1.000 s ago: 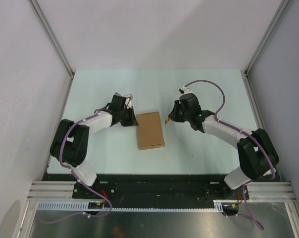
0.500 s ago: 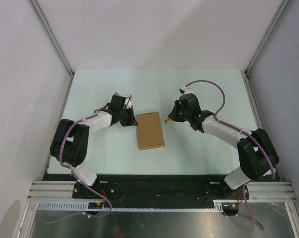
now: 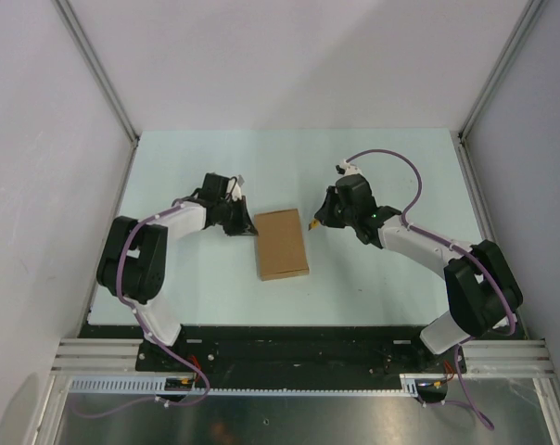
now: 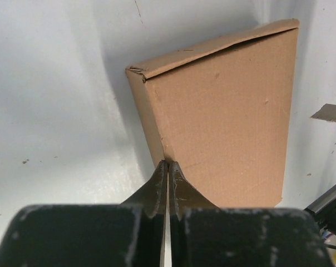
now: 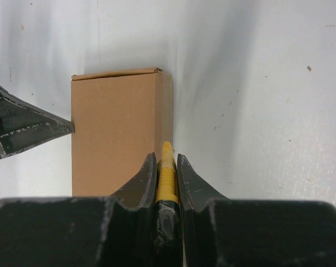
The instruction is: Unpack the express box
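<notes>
Yellow utility knife [image 5: 166,173] is clamped nose-forward between the right gripper [image 5: 167,160] fingers, which are closed tight on its handle. The knife nose hovers a little to the right of the long right edge of the express box [image 5: 120,133], not touching it. The left wrist view shows a grey sliver ahead of the yellow nose. That's probably the blade, extended, but it's too small to confirm.

Left gripper [image 4: 167,164] is fully closed with nothing between the fingers. Its tips butt against the box's left side wall, low down, nearer the far end. It's acting as a stop, not a grasp.

The box lies flat on the pale table [image 3: 373,167], centred between the two grippers and slightly skewed to the table edges. The lid is shut. The far end shows a thin dark seam under the top panel, and one far corner is a bit crushed. No tape is visible from any view.

Judgement: this is the opening step, with the brace set and the knife lined up, and no cut is showing yet. Nothing is unpacked.

What the next move calls for:
- get the tip into the lid seam on the right side, not into the panel face
- keep the cut shallow, since the contents are unknown
- draw along the edge while the left tips hold position

The box looks light, so side load from the knife would likely slide or yaw it off a single-point brace.
</notes>
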Robot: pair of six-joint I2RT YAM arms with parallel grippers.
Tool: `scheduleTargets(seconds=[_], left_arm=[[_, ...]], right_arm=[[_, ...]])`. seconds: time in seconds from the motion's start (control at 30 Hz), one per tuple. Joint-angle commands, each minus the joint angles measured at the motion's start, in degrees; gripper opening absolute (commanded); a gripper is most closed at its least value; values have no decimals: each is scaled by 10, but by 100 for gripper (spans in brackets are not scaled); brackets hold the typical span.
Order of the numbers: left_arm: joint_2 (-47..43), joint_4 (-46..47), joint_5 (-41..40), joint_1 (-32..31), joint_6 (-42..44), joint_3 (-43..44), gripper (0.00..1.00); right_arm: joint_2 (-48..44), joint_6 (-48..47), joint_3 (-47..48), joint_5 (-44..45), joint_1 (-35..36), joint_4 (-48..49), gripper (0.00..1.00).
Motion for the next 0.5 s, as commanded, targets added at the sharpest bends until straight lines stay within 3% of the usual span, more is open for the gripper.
scheduleTargets(seconds=[0.0, 0.47], left_arm=[[52, -108, -78, 12, 23, -29, 0], [66, -126, -76, 17, -47, -37, 0]], right_arm=[[-7, 3, 17, 9, 3, 25, 0], [-8, 1, 18, 3, 9, 19, 0]])
